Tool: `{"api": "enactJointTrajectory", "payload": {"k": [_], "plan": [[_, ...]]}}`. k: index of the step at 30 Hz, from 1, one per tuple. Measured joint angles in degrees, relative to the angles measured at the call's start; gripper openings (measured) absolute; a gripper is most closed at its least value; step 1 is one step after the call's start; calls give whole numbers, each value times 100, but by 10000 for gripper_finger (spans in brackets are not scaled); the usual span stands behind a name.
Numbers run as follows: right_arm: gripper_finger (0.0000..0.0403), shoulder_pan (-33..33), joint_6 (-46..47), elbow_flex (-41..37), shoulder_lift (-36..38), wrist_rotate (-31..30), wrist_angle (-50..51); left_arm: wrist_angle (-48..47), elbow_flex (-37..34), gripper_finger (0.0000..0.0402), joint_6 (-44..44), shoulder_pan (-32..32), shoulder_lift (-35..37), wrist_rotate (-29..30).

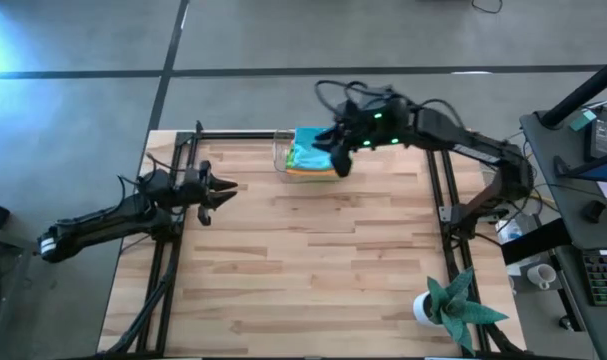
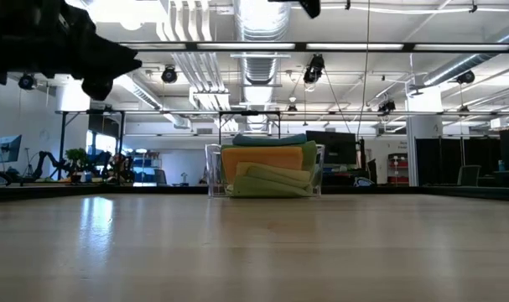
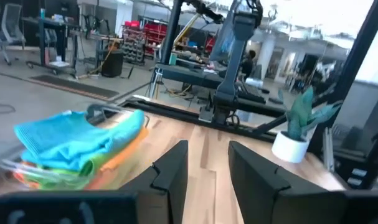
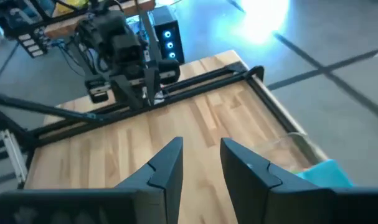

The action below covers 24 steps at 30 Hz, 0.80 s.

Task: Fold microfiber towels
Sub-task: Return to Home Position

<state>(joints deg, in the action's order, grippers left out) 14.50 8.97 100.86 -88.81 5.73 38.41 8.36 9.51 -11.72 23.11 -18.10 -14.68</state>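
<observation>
- All soft microfiber towels [image 2: 267, 172] in sight already folded: light blue on top, orange and lime green beneath, stacked in a clear plastic bin [image 1: 280, 152]; yellow one not made out.
- No loose cloth anywhere on the worktop, so folding judged finished; only parking both arms left.
- Right tool [image 4: 200, 149]: high above the bin's edge, stack below and off to one side, fingers parted narrowly, nothing held.
- Left tool [image 3: 207, 152]: well apart from the stack, bin ahead and off to one side, fingers likewise narrowly parted, empty.
- Pale butcher-block wooden worktop [image 1: 313, 260], smooth and level; teal spiky-leaved plant in a white pot [image 1: 451, 303] well apart from both tools, past the right arm's base.
- Beyond: large open workshop, grey concrete floor [image 1: 83, 40], ceiling ducts [image 2: 254, 21], strip lights [image 2: 388, 46].
</observation>
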Motion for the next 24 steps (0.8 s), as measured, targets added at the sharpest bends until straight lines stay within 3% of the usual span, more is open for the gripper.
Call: {"api": "enactJointTrajectory", "payload": {"k": [7,11,17,24], "plan": [[104,92,-762,-70,850,-225,812,1108,-697,100,-612,2,-211,37],[104,90,-1033,-403,1376,-387,951,1188,-897,100,-1122,2,-244,61],[104,90,-955,-1557,2223,-434,665,1180,-897,100,-1349,2,-247,95],[104,90,-449,-3248,3147,-433,-639,1171,-899,100,-1345,2,-250,153]]}}
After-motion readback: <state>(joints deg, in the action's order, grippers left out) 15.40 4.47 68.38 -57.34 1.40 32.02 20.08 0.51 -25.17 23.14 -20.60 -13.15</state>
